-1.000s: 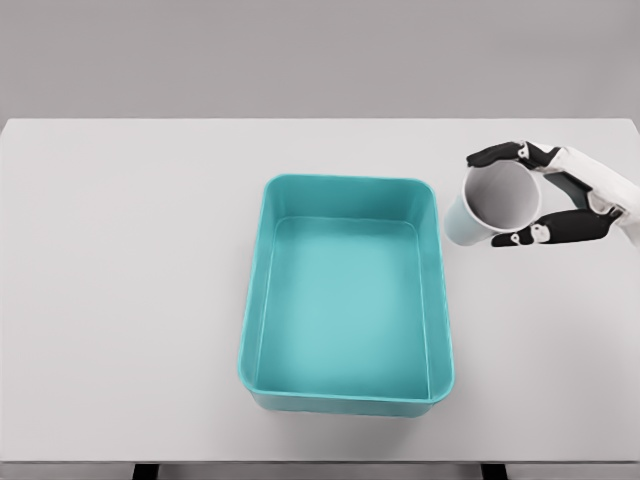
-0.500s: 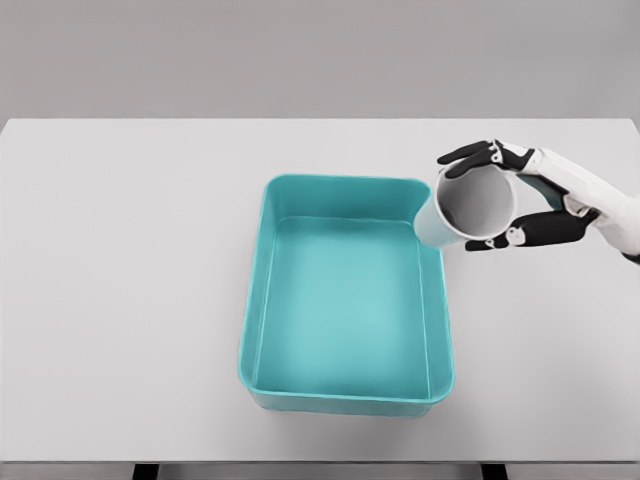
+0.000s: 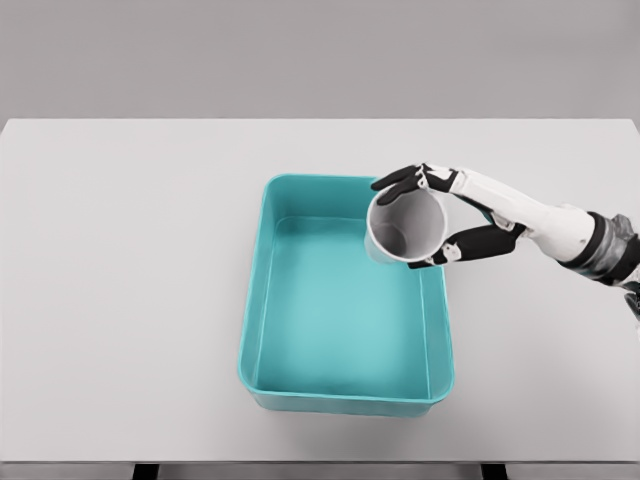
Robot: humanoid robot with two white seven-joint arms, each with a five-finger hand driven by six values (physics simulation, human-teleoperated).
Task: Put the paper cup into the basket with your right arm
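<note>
A white paper cup [image 3: 405, 226] hangs tilted above the far right part of the teal basket [image 3: 255, 300], its open mouth turned toward the camera. My right hand [image 3: 418, 216] is shut on the cup, with black-tipped fingers [image 3: 398, 181] over its top rim and the thumb [image 3: 470, 244] under its lower right side. The white right arm [image 3: 560, 228] reaches in from the right edge. The basket is a rectangular tub standing on the white table, and its floor shows nothing inside. My left arm is out of view.
The white table [image 3: 120, 280] stretches wide around the basket, with its front edge near the bottom of the picture. A grey wall lies behind the table's far edge.
My right hand has carried the cup leftward, from beside the basket's right wall to over its far right inside. More of the arm now shows.
</note>
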